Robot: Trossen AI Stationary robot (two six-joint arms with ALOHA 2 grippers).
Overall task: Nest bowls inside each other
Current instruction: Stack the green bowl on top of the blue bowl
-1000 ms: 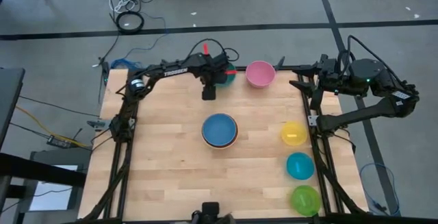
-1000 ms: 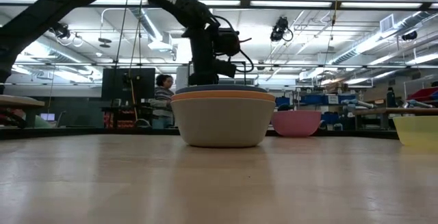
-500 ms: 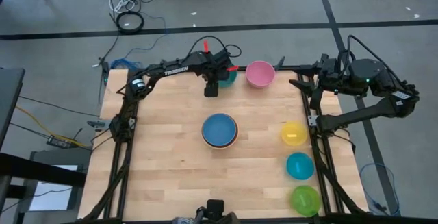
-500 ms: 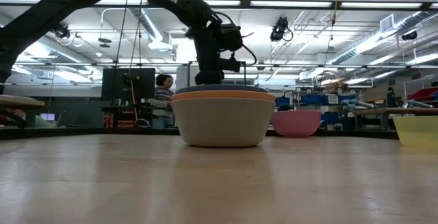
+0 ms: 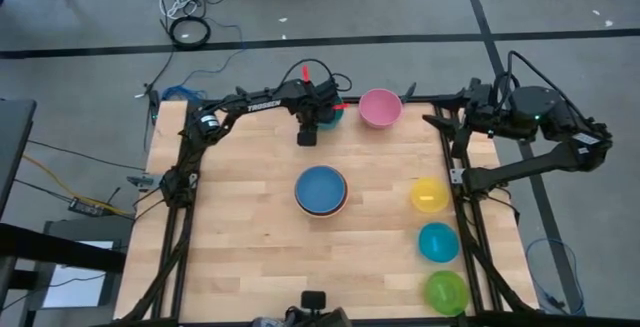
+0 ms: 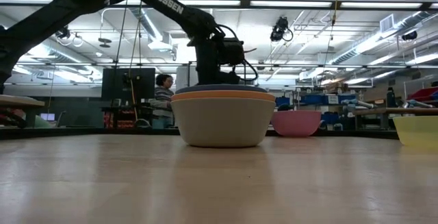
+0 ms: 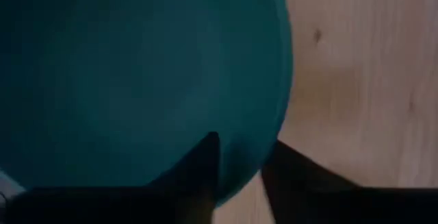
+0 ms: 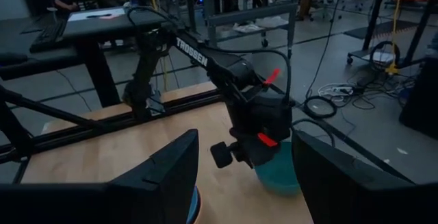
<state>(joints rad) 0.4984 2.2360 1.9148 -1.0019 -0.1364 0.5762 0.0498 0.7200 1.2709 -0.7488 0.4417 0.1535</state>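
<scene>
The teal bowl (image 7: pixel 137 80) stands on the table near its far edge (image 5: pixel 336 117). My left gripper (image 7: pixel 243 145) points steeply down at its rim. It is open, with one finger inside the bowl and one outside the wall. In the low view the stack hides those fingers. A stack of bowls (image 5: pixel 321 189) sits mid-table, blue on top, orange and grey-white below (image 6: pixel 222 118). Pink (image 5: pixel 380 107), yellow (image 5: pixel 429 195), cyan (image 5: pixel 438 242) and lime green (image 5: pixel 446 292) bowls stand singly. My right gripper (image 8: pixel 243 183) hangs open, raised over the table's far right part.
The pink bowl stands just right of the teal one at the far edge. The yellow, cyan and lime green bowls line the right side. Bare wood (image 5: pixel 240 217) lies left of and in front of the stack. A person stands in the room beyond the table (image 6: pixel 163 97).
My left gripper has come down onto the teal bowl's rim, shifting slightly toward the table's right. The bowls have kept their places.
</scene>
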